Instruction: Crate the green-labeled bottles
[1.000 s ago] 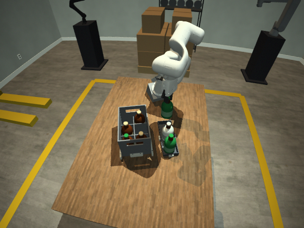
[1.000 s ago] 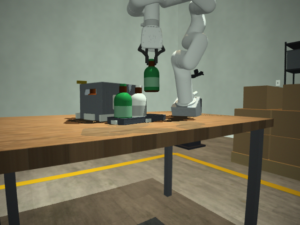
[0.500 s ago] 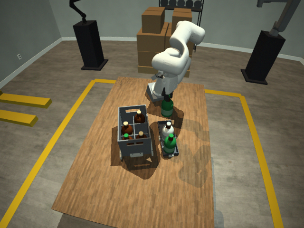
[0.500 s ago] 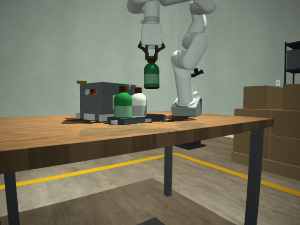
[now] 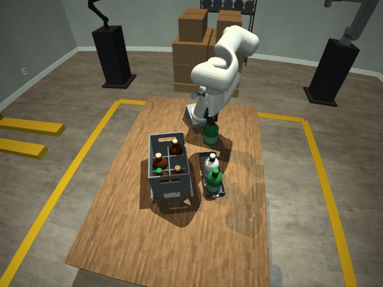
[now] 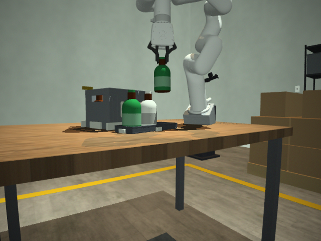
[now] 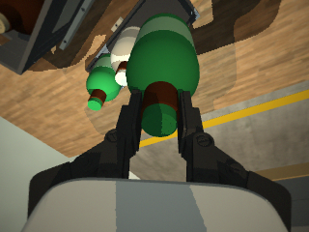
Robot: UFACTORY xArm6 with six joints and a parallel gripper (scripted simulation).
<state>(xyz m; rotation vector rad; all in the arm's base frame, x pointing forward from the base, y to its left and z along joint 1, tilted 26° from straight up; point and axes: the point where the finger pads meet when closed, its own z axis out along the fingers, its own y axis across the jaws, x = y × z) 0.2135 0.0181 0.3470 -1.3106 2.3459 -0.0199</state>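
Top view, centre of the frame: a green bottle (image 5: 210, 134) (image 6: 162, 79) (image 7: 163, 63) hangs upright from the gripper (image 5: 211, 116) (image 6: 162, 58) (image 7: 160, 103) — its dark fingers pinch the reddish-brown neck just under a flat green cap. Rounded shoulders, glossy body, paler green label band. Exterior view, upper middle: its base is in the air, above the level of the tray.

Tray (image 5: 223, 194) (image 6: 142, 129), right of centre in the top view: shallow, dark, rectangular, low-rimmed. Toward its lower end stands a second green bottle (image 5: 213, 182) (image 6: 131, 112) (image 7: 103, 83), upright, bright and smooth, same pale band. Just beside it, a white bottle (image 5: 211, 164) (image 6: 148, 111) (image 7: 126, 52), upright, brown neck, white cap.

Crate (image 5: 170, 185) (image 6: 100, 111) (image 7: 34, 43), left of the tray in the top view: grey, straight-walled, boxy, slotted handholds, thin dividers making cells. Four brown bottles inside — one with a green cap (image 5: 158, 170) at lower left, the others with cream or tan caps. Upper-left cell and the right-hand one in the middle row show no bottle.

Tabletop (image 5: 173, 247) (image 6: 155, 145): warm wood in narrow strips, fine streaky grain. White arm (image 5: 213, 74) (image 6: 207, 51), smooth rounded casings, at upper centre of the top view.
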